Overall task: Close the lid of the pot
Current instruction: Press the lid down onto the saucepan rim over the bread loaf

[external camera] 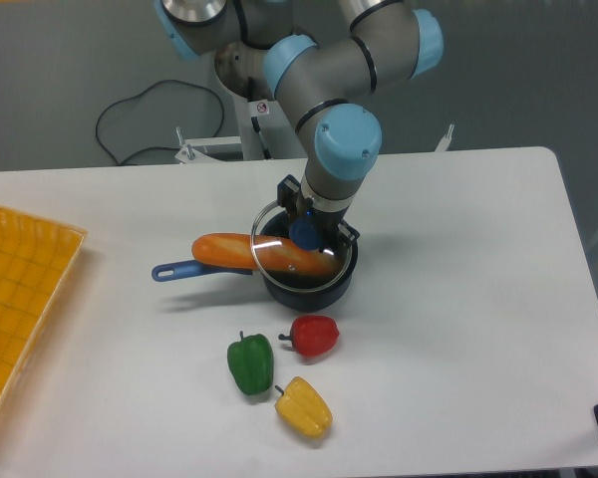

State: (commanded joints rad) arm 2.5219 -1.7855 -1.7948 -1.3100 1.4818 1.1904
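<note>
The hand grips the pot lid by its blue knob, tilted over the pot mid-worktop. A bread roll pokes out toward nine o'clock. The hand is still; next, the lid likely needs levelling, though the roll may block it.

The dark navy pot sits mid-table, its blue handle pointing left. The clear glass pot lid (metal-rimmed, blue knob at centre) tilts over the pot's mouth, not seated flat
</note>
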